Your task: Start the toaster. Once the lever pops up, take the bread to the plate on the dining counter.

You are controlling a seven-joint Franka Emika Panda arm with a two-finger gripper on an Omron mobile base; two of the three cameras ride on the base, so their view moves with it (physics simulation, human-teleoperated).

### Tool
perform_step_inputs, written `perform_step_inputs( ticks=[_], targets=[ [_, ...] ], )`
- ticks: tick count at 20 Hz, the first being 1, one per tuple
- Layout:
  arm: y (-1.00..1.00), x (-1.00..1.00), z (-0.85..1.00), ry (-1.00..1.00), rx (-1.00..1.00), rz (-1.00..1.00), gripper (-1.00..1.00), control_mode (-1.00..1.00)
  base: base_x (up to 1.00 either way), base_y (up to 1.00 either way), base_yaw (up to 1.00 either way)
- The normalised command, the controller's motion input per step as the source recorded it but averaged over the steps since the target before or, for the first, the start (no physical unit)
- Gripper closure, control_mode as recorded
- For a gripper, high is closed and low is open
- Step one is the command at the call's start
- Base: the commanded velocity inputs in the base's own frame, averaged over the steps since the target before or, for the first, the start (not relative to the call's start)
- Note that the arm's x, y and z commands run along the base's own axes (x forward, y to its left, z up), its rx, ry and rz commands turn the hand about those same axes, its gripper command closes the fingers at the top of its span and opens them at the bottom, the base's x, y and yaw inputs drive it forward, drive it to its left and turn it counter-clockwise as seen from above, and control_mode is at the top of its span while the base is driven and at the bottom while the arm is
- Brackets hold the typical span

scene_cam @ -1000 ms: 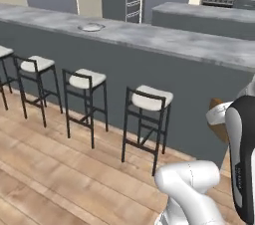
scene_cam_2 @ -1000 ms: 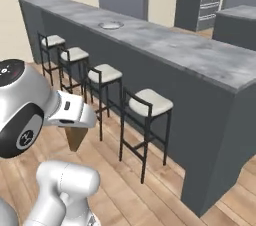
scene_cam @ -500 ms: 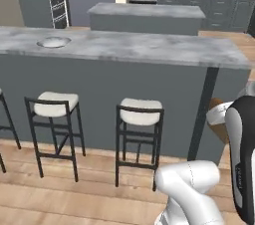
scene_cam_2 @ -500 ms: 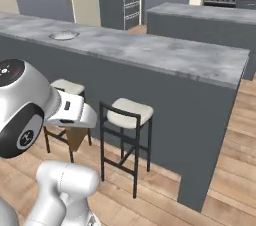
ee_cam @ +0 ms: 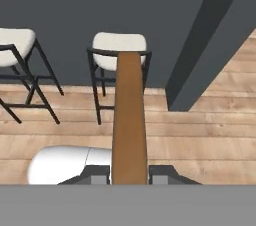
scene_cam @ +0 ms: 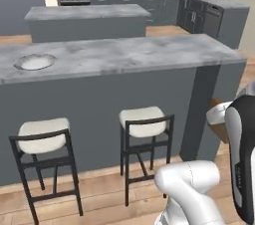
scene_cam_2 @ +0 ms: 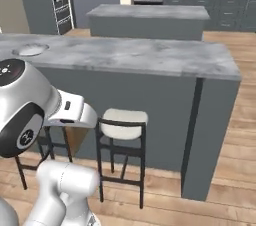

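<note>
Seeing no readable writing anywhere. My gripper (ee_cam: pixel 130 177) is clamped tight on the bread (ee_cam: pixel 129 120), held edge-on, arm tucked low in front of the dining counter (scene_cam: pixel 124 57); plate (scene_cam: pixel 35 61) sits on that counter, near the middle of its length.

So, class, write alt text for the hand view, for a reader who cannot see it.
The gripper is shut on the bread, a brown slice seen edge-on running up the middle of the picture. Beyond it, two white-cushioned black stools stand on a wooden floor against the dark grey base of the dining counter.
</note>
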Motion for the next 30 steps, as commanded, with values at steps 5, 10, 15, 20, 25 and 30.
perform_step_inputs(
  ticks=[5,10,15,20,25,30],
  targets=[
    [0.0,0.0,0.0,0.0,0.0,0.0,1.0,1.0,0.05,1.0,-0.21],
    [0.0,0.0,0.0,0.0,0.0,0.0,1.0,1.0,-0.06,1.0,0.0],
    [0.0,0.0,0.0,0.0,0.0,0.0,1.0,1.0,0.06,0.47,0.17],
    [0.0,0.0,0.0,0.0,0.0,0.0,1.0,1.0,0.29,0.42,0.19],
    [0.0,0.0,0.0,0.0,0.0,0.0,1.0,1.0,0.28,0.6,0.2],
    [0.0,0.0,0.0,0.0,0.0,0.0,1.0,1.0,0.49,0.39,0.04]
  ],
)
